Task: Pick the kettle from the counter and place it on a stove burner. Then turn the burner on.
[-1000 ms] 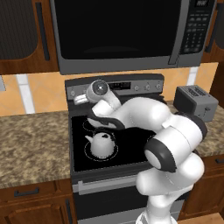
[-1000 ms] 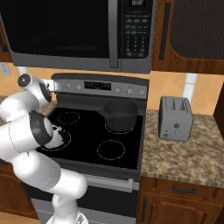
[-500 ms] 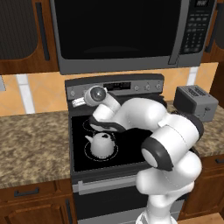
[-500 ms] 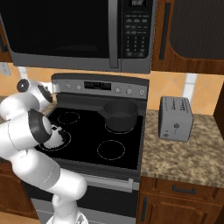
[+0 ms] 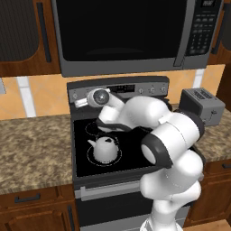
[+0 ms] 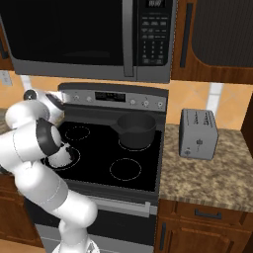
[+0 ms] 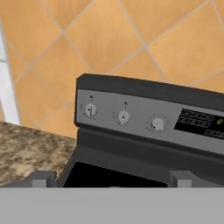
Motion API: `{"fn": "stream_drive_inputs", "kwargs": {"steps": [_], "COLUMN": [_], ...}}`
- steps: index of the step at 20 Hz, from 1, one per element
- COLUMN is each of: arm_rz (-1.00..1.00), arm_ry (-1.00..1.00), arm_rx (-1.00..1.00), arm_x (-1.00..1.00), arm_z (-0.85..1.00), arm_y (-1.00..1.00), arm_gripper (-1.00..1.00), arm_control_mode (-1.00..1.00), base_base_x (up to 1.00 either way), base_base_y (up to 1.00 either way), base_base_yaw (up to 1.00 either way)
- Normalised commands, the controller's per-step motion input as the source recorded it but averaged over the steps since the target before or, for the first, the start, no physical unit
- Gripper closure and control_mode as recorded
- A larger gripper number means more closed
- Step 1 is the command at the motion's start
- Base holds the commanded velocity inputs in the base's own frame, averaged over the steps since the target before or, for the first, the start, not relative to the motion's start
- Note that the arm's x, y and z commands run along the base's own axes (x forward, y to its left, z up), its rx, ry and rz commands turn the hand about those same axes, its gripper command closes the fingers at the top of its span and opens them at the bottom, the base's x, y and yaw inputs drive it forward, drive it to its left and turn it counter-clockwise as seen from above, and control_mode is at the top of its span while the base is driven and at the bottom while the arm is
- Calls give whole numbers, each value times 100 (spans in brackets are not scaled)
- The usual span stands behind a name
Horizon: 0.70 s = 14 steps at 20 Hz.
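I see my jaws [image 7: 112, 181] spread wide with nothing between the fingertips [image 7: 43, 178], pointed at the knobs [image 7: 124, 117] on the stove's control panel [image 7: 148, 120]. The kettle [image 5: 105, 147] sits on the widest dotted burner ring [image 5: 90, 158] of the black cooktop [image 6: 104, 153], below the wrist. The granite worktop [image 5: 31, 149] lies alongside.

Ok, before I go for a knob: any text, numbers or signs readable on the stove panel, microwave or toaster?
None readable.
Stove panel: display marks and small marks above the knobs, too blurred.
Microwave: keypad buttons, too small.
Toaster: front marks, too small.
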Motion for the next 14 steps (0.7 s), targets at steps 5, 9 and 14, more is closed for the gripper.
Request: {"fn": "stream_drive_inputs", "kwargs": {"steps": [5,9,14], "arm_rz": [-13,-18,-9], "arm_ry": [-7,-8,-10], "arm_rx": [0,0,1], "arm_x": [16,3,0], "arm_z": [-1,0,-5], "arm_y": [4,23,22], "arm_gripper": [-100,-100,-100], "arm_control_mode": [-100,-100,-100], "base_base_x": [0,0,0], "base_base_y": [0,0,0], "base_base_yaw": [0,0,0]}}
